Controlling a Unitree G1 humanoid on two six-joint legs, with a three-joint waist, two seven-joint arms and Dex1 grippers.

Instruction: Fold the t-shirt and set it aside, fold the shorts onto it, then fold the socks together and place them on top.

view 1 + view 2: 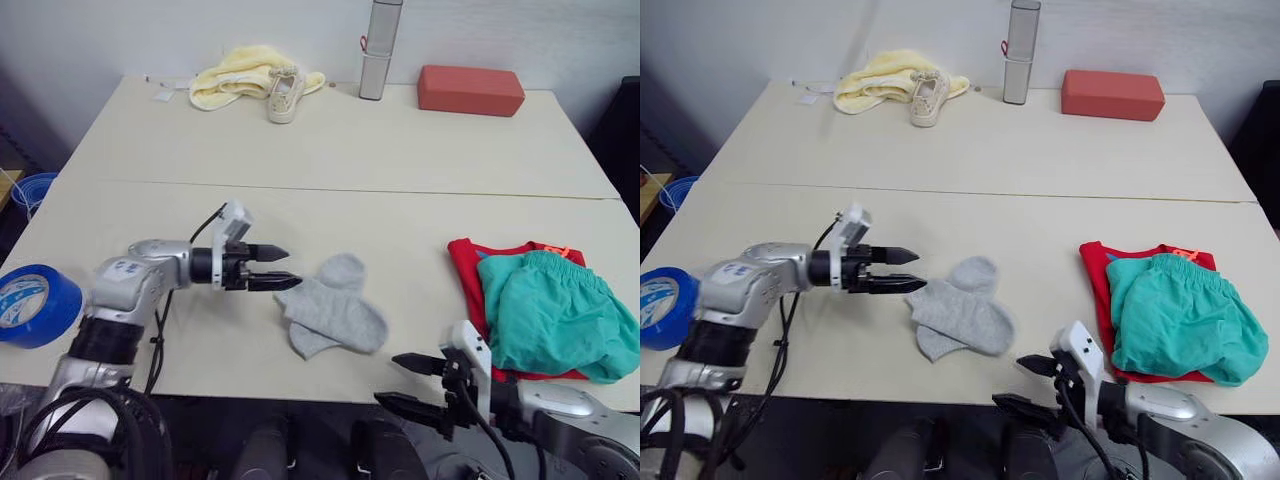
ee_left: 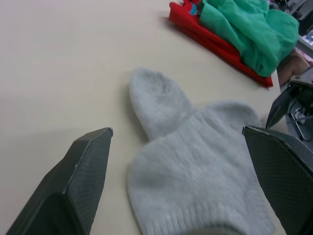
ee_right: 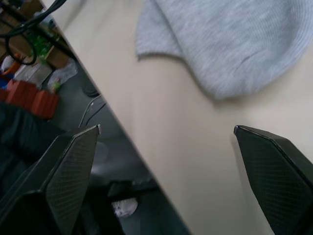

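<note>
The two light grey socks (image 1: 335,305) lie overlapped on the near table, toes spread apart. My left gripper (image 1: 290,268) is open just left of them, its fingertips at their cuff edge, with nothing held; the left wrist view shows the socks (image 2: 195,161) between its spread fingers. My right gripper (image 1: 388,380) is open at the table's front edge, below and right of the socks (image 3: 234,44), empty. At the right, the teal shorts (image 1: 555,310) rest folded on top of the folded red t-shirt (image 1: 462,270).
A blue tape roll (image 1: 30,305) sits at the left edge near my left arm. On the far table are a pale yellow cloth (image 1: 240,75), a white shoe (image 1: 285,95), a silver cylinder (image 1: 378,50) and a red block (image 1: 470,90).
</note>
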